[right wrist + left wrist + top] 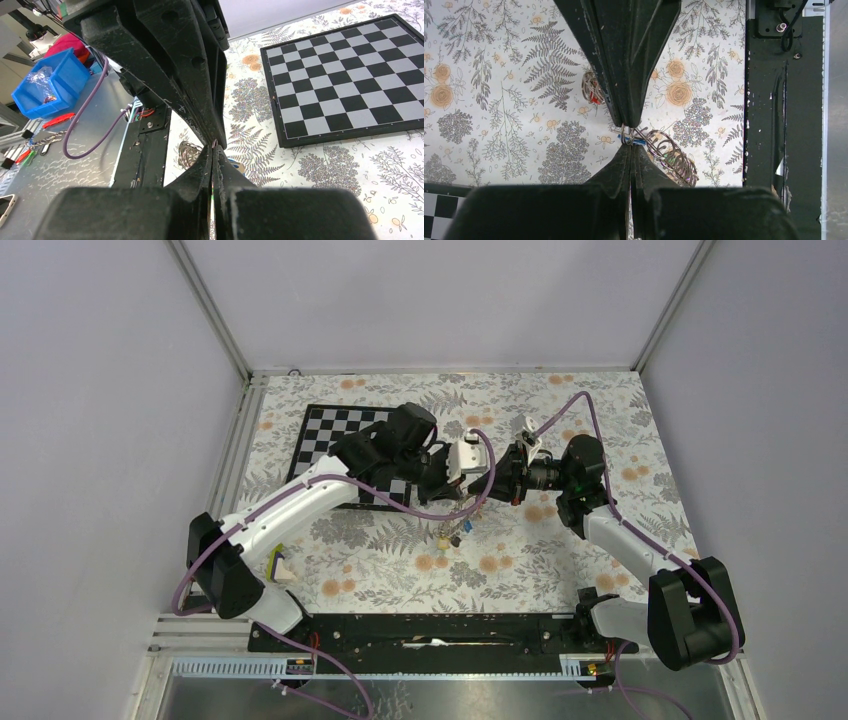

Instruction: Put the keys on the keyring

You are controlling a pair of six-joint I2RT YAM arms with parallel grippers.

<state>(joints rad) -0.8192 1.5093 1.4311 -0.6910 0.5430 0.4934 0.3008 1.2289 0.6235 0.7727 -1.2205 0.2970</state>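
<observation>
the left gripper [629, 149] is pressing its fingers together on a thin bit of the keyring [669, 152]. the right gripper [212, 151] is pinching the same bit from the other side, tip to tip. i think they are holding it up over the table [499, 150] so it is not wobbling. a blue key [638, 142] is sitting right by the tips.

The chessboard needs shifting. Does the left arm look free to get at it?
Probably not yet: the left gripper is shut on the keyring, shared with the right gripper. The chessboard lies close, unblocked.
</observation>
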